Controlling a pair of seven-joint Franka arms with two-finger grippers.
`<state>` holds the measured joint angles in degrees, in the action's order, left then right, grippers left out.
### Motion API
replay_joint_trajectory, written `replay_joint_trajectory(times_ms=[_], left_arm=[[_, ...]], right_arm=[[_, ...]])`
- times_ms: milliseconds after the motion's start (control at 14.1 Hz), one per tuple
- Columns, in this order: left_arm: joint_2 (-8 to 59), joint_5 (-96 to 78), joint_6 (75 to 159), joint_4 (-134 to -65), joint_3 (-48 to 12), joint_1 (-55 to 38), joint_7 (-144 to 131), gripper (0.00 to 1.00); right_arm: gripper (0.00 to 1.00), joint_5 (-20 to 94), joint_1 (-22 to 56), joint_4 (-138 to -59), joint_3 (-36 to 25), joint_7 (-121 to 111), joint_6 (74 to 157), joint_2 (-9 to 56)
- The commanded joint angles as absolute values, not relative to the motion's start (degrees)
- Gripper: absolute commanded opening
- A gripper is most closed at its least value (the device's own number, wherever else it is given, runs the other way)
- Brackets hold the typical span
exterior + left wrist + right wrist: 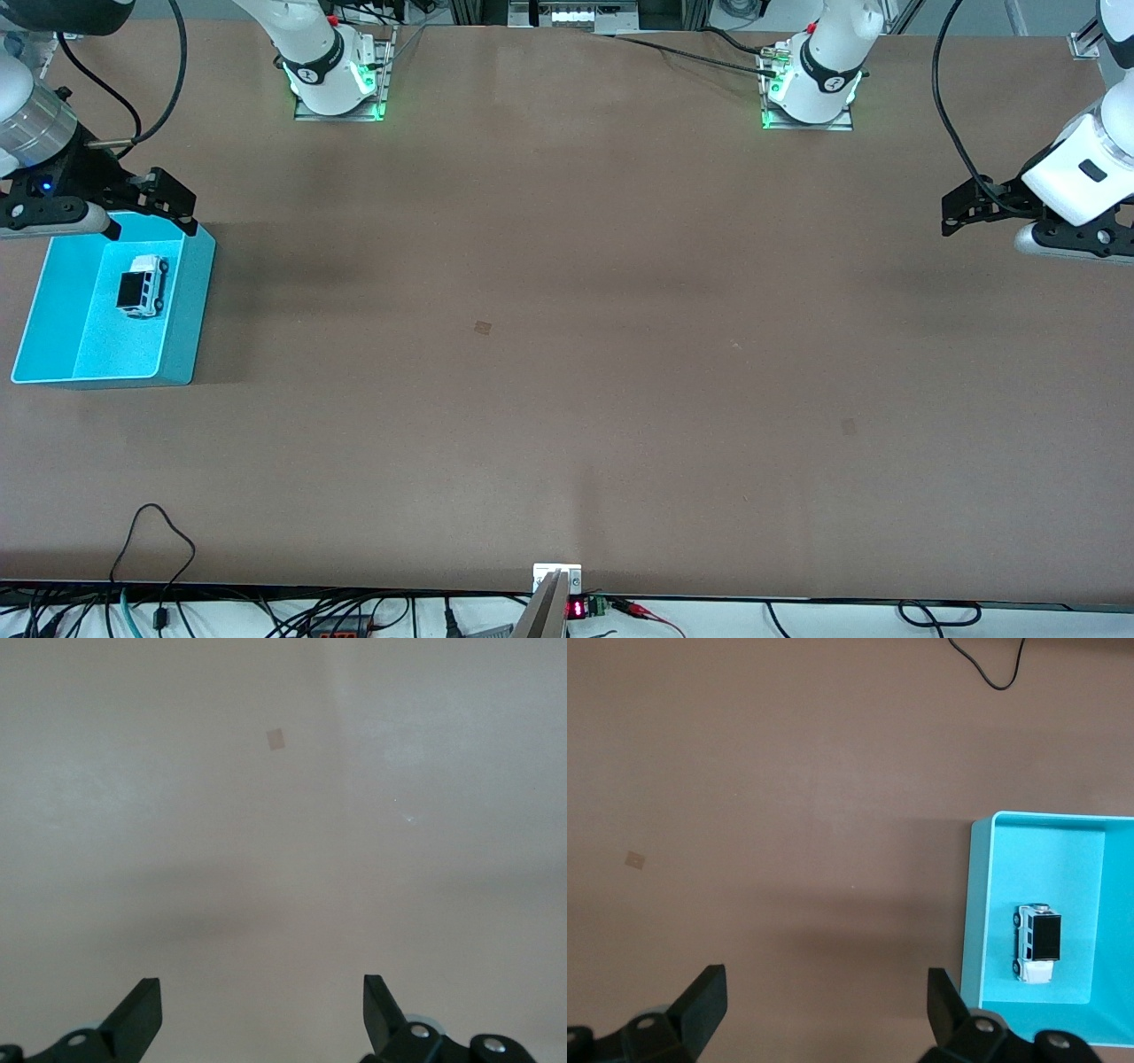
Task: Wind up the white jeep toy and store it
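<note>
Turquoise plastic forms the bin [182, 310], a smooth rectangular tub with rounded corners and sloping walls, sitting on the table [567, 354] at the right arm's end. Inside it, on its wheels, rests the white jeep toy [143, 285], boxy with a black rectangular roof panel, touching no wall. Over the bin's edge nearest the bases hangs the right gripper [151, 208], its black fingers spread wide and holding nothing. Matte brown table surface stretches bare across the middle, marked only by a small tan square patch [483, 327]. At the left arm's end the left gripper [961, 208] waits above the table, fingers spread, empty
</note>
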<state>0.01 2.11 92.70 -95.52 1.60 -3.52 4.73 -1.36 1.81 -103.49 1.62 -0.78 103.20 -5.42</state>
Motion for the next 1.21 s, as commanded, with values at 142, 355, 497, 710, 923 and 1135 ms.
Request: replay_joint_trajectory(times_ms=[142, 355, 497, 710, 923, 1135], left_arm=[[0.44, 1.76, 91.23, -93.87, 1.58, -3.87, 5.10, 1.00], [0.44, 1.76, 91.05, -93.87, 1.41, -3.95, 5.10, 1.00], [0.44, 1.76, 91.05, -93.87, 0.80, -3.87, 5.10, 1.00], [0.44, 1.76, 91.05, -93.87, 0.79, -3.78, 5.10, 1.00], [0.44, 1.76, 90.97, -93.87, 0.79, -3.52, 5.10, 1.00], [0.44, 1.76, 90.97, -93.87, 0.79, -3.52, 5.10, 1.00]], right_arm=[[1.00, 3.95, 1.67, -96.34, 1.32, 0.88, 94.40, -5.54], [1.00, 3.52, 1.32, -95.98, 1.32, 0.35, 94.66, -5.01], [1.00, 3.25, 1.32, -95.98, 1.23, 0.26, 94.75, -4.57], [1.00, 1.07, 1.75, -95.45, 1.40, 0.70, 95.01, -4.48], [1.00, 0.88, 1.32, -94.40, 1.41, 0.53, 94.31, -3.78], [1.00, 1.32, 1.23, -94.39, 1.41, 0.70, 94.31, -3.60]])
